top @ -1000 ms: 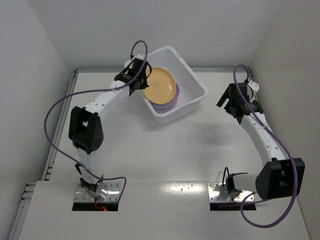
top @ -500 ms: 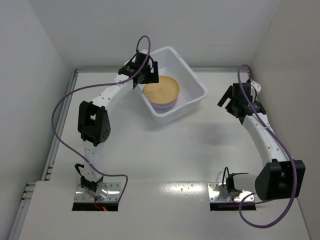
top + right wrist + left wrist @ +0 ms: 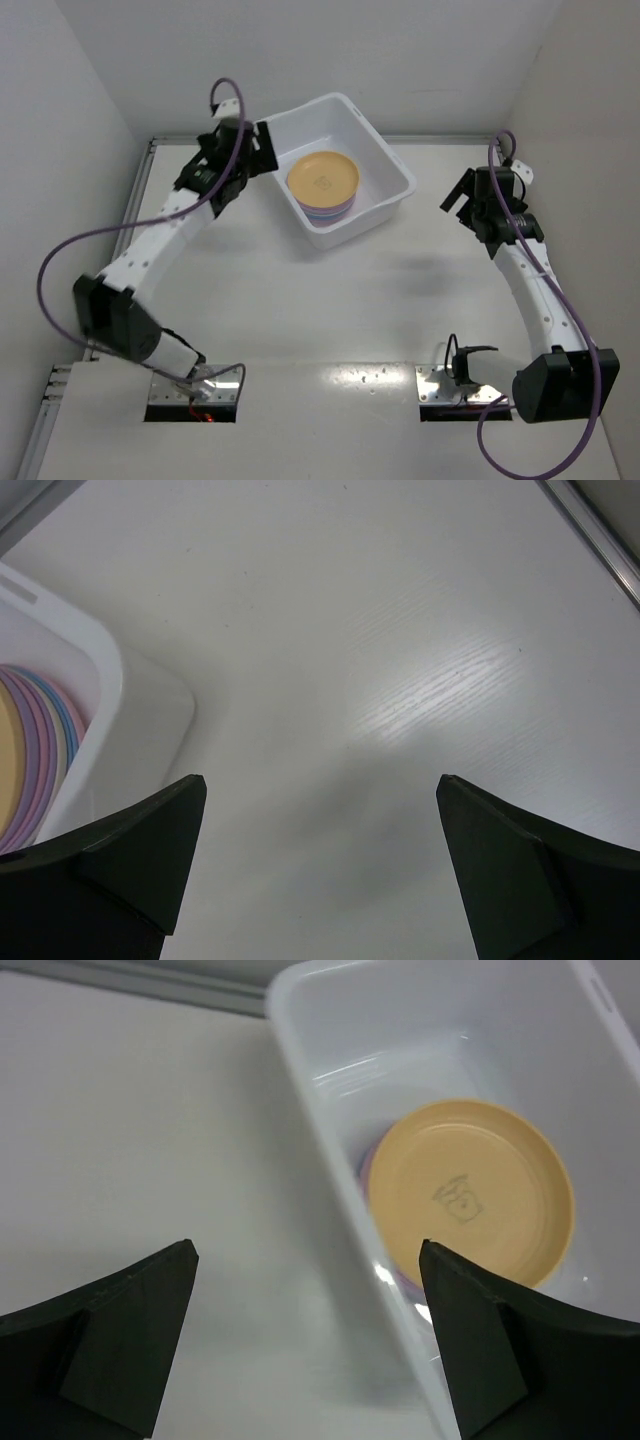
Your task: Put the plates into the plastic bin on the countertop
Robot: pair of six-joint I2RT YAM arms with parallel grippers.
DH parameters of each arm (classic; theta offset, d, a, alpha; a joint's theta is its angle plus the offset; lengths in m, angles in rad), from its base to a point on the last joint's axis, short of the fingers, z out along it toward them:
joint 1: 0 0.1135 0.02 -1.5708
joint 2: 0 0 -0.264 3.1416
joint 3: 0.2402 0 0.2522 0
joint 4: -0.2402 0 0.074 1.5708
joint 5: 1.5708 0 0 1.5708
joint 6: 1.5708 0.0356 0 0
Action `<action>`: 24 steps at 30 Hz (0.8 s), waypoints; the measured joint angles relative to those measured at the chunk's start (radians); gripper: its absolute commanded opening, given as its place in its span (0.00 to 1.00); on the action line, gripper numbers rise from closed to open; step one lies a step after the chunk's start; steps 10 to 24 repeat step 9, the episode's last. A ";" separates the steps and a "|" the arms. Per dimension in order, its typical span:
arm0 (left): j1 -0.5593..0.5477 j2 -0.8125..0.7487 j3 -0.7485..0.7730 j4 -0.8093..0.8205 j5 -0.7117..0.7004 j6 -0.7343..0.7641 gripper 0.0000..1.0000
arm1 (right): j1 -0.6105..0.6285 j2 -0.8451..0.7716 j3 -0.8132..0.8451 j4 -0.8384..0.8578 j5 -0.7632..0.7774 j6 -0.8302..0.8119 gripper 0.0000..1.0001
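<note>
- Nearest us, two metal mounting plates [image 3: 195,385] lie along the near edge of the tabletop [image 3: 330,300], one under each arm base.
- Beyond them a broad stretch of white tabletop lies open between the arms, reaching up to the bin [image 3: 340,232].
- On the left, the arm's elbow hangs close to the left wall [image 3: 60,150], so that side is tight.
- The right claw [image 3: 462,195] hangs right of the bin, well apart from it and near the right wall [image 3: 585,100]. Its jaws are spread wide and grip nothing.
- The left claw [image 3: 260,150] hangs over the tabletop just beside the bin's left corner. Its jaws are also spread wide with nothing between them.
- The bin sits askew at the far middle, its far corner near the back wall [image 3: 330,50]. The stack of plates [image 3: 322,205] lies flat inside, the yellow plate [image 3: 322,178] on top.
- From above we see purple, pink and blue edges under the yellow plate.
- The right wrist view looks past the bin's rim [image 3: 105,665] at the staggered purple, blue and pink edges of the stack [image 3: 50,745]. It also shows a metal rail [image 3: 590,540] at the tabletop's edge.
- The left wrist view shows a small stamped mark at the yellow plate's centre [image 3: 470,1195].
</note>
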 measured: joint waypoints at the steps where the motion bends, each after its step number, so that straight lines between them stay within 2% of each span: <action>1: 0.002 -0.094 -0.096 0.018 -0.045 -0.017 1.00 | 0.000 0.001 0.000 -0.006 0.000 -0.001 1.00; 5: 0.023 -0.417 -0.400 0.035 -0.175 -0.088 1.00 | 0.000 0.004 0.002 -0.026 0.005 -0.002 1.00; 9: 0.040 -0.554 -0.555 0.041 -0.240 -0.148 1.00 | 0.000 0.005 0.002 -0.040 0.021 -0.005 1.00; 24: 0.040 -0.554 -0.555 0.041 -0.240 -0.148 1.00 | 0.000 0.005 0.002 -0.040 0.021 -0.005 1.00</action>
